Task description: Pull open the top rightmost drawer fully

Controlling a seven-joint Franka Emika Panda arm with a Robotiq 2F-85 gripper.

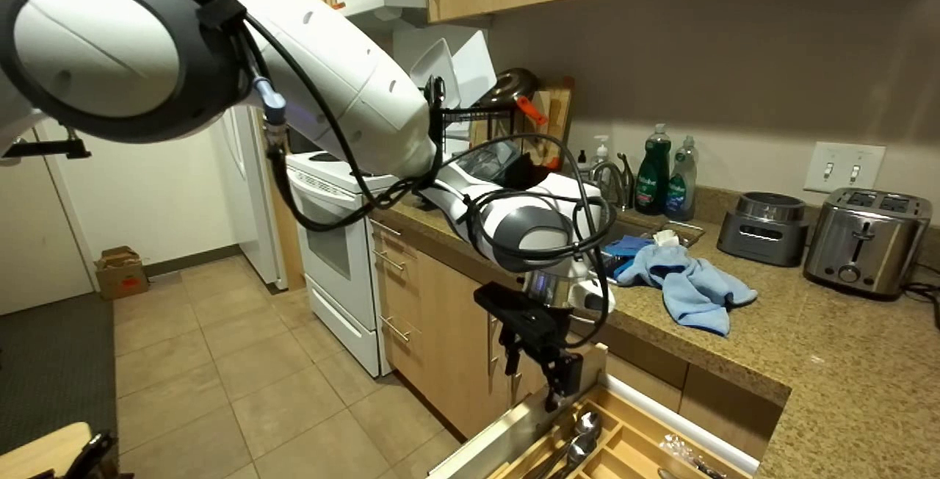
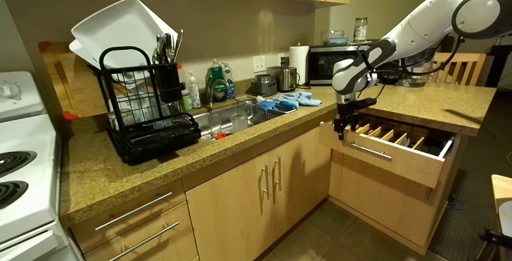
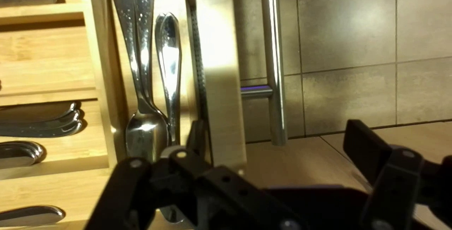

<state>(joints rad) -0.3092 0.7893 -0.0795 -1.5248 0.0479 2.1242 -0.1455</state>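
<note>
Plainly, the top rightmost drawer [image 2: 408, 163] sticks out from under the end of the counter [image 2: 432, 101], with its open top facing up. It is wide and shallow. Its long way goes from side to side, and its flat front faces out over the tile floor [image 3: 346, 29]. In an exterior view that front slants from upper left down to lower right, and its bar handle [image 2: 367, 150] runs the same way.

The pincer [image 3: 277, 133] points down by the front board. Its fingers [image 3: 369, 149] are spread wide, with nothing squeezed between them. In the wrist view one finger is on the inner side of the front board, and the other is well out past the handle. I can't tell if the near finger touches the wood.

Out past the handle there is open room, with floor down below. One end of the drawer is near the two-door cabinet [image 2: 232, 209], where the cabinets make a corner.

The drawer front is smooth, light tan wood. The handle is a round, shiny metal bar. Inside sits a wooden tray [image 3: 49, 60] with straight walls that make slots. Shiny spoons [image 3: 146, 131] lie along the front board. The counter is speckled, like stone.
</note>
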